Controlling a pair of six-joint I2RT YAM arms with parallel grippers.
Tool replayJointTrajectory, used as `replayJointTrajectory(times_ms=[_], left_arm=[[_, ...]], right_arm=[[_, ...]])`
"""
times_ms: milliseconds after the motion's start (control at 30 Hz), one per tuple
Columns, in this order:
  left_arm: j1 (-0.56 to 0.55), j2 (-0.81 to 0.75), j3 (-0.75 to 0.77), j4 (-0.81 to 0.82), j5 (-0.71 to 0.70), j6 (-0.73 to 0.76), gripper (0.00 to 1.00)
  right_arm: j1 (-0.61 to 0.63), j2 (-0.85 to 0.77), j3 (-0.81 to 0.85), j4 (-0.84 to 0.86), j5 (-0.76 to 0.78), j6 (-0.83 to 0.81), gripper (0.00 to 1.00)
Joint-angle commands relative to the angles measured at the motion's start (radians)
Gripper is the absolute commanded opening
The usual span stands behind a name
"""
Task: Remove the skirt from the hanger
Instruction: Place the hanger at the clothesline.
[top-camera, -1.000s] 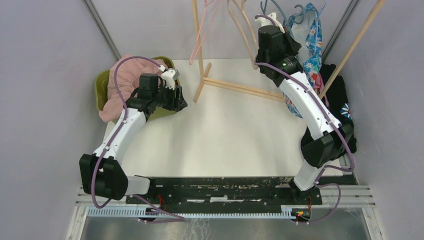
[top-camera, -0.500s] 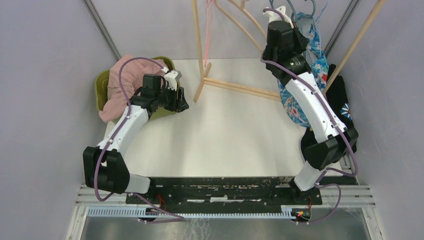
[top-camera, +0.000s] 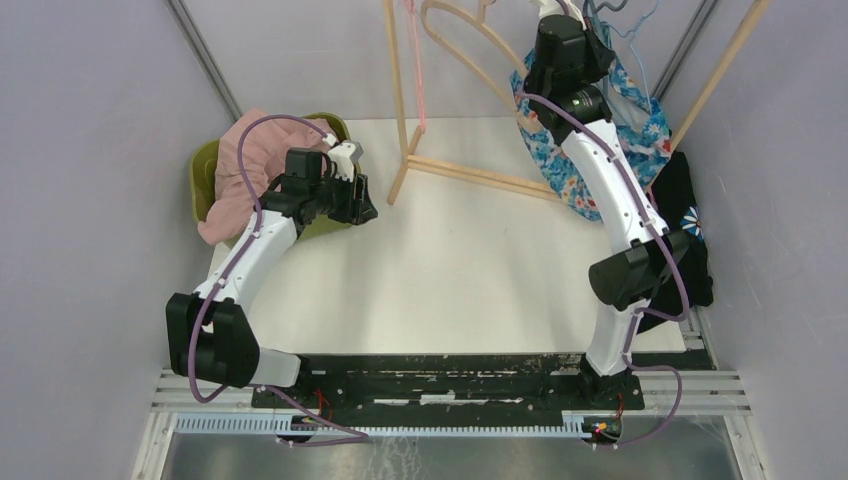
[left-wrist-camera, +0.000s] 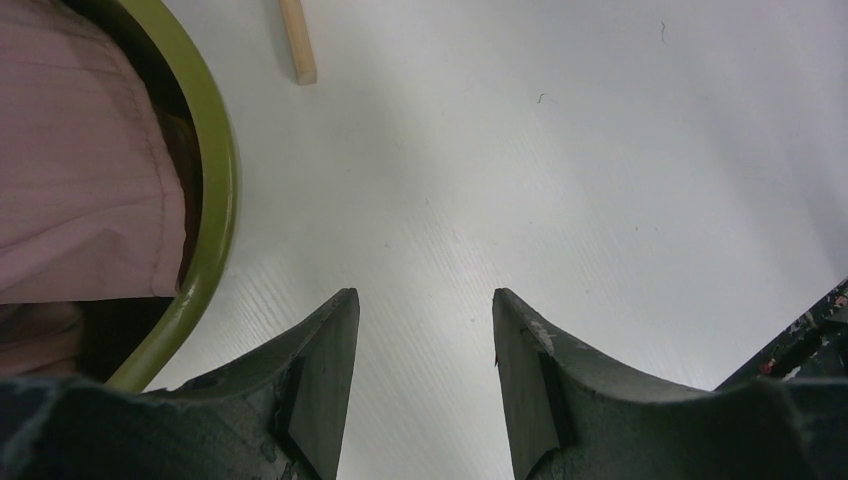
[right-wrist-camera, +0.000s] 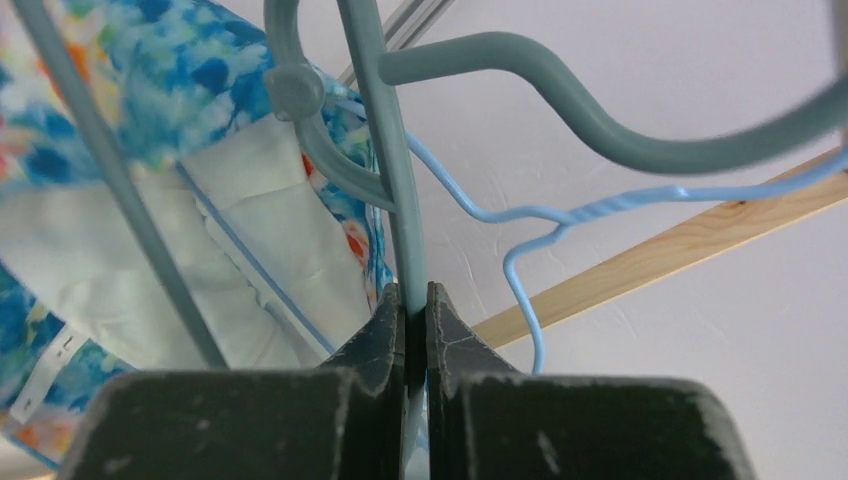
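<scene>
The skirt (top-camera: 640, 135), blue with a flower print and a white lining, hangs at the back right from a light blue wire hanger (right-wrist-camera: 385, 150). In the right wrist view the skirt (right-wrist-camera: 150, 60) fills the upper left. My right gripper (right-wrist-camera: 416, 290) is shut on a vertical bar of a grey-green plastic hanger, held high near the clothes rack. My left gripper (top-camera: 362, 200) hovers low over the white table beside the green basket, and its jaws (left-wrist-camera: 425, 300) stand open with nothing between them.
A green basket (top-camera: 200, 180) holding a pink garment (top-camera: 250, 160) sits at the left edge. A wooden rack (top-camera: 480, 175) carries wooden hangers (top-camera: 470, 30) and a pink one (top-camera: 415, 40). The light blue wire hanger (right-wrist-camera: 520, 250) hangs close by. Black clothing (top-camera: 680, 190) lies at the right.
My right arm has stretched up and away with the hanger, and the skirt has lifted and spread wider. The left arm shifted slightly, then stayed still.
</scene>
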Motion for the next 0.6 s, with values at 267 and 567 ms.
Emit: replayJointTrajectory(times_ms=[267,567], left_arm=[[-0.004,0.015,0.049,0.007,-0.018,0.040,0.58],[-0.004,0.036,0.063,0.006,-0.019,0.040,0.58]], right_arm=[[-0.074,0.154,0.207,-0.057,-0.068,0.127,0.01],[-0.065,0.150,0.129,-0.218,-0.114,0.237,0.12]])
